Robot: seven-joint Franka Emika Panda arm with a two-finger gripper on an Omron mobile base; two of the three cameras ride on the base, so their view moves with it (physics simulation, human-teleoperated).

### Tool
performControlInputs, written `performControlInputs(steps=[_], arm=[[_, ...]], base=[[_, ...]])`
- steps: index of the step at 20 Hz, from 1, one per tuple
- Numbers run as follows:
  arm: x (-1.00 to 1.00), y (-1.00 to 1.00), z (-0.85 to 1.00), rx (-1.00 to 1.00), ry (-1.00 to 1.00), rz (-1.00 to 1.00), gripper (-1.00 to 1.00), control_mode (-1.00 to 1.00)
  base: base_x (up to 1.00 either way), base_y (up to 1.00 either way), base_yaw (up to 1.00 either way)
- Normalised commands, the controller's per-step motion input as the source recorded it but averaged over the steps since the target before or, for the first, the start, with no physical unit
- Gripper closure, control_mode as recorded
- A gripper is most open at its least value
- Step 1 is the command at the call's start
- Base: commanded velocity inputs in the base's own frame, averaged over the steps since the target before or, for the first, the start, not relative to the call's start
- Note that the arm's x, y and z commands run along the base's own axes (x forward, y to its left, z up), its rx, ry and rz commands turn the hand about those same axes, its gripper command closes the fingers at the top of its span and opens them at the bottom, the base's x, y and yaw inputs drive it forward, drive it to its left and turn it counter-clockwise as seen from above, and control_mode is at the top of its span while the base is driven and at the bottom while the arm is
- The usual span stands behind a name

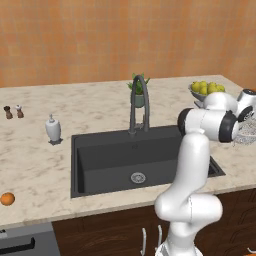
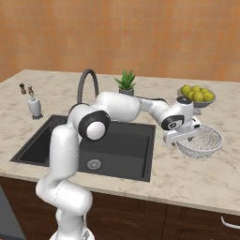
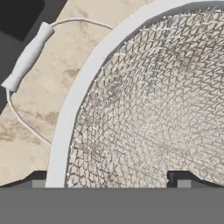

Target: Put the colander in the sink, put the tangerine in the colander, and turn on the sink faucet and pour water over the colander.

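The colander (image 2: pixel 202 140) sat on the counter (image 2: pixel 187 178) right of the sink (image 2: pixel 117 150). In the hand view, the open pincer (image 3: pixel 109 179) straddled its rim. The left view showed the tangerine (image 1: pixel 7 199) far left.

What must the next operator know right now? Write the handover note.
Gripper: open, jaws straddling the near rim of the round white-grey mesh colander, nothing gripped yet.
Colander: upright on the counter right of the large dark grey rectangular sink, near the bowl of yellow-green fruit.
Small orange tangerine: on the counter far left of the sink, near the front edge.
Tall dark gooseneck faucet: no water visible.
Done: nothing.
Left: colander into the sink, tangerine into it, water on.
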Motion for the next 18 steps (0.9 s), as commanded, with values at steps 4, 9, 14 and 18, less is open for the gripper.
performControlInputs(steps=[4,9,14,18], arm=[[0.02,-0.01,-0.24,0.0,0.02,0.0,-1.0,-1.0],[-0.02,0.16,-0.21,-0.03,0.02,0.0,1.0,-1.0],[-0.27,0.22,-0.04,0.0,-0.01,0.0,1.0,-1.0],[-0.43,0.44,0.0,0.0,-0.07,0.06,1.0,-1.0]], base=[[0.0,0.0,0.0],[0.0,0.0,0.0],[0.0,0.0,0.0],[0.0,0.0,0.0]])
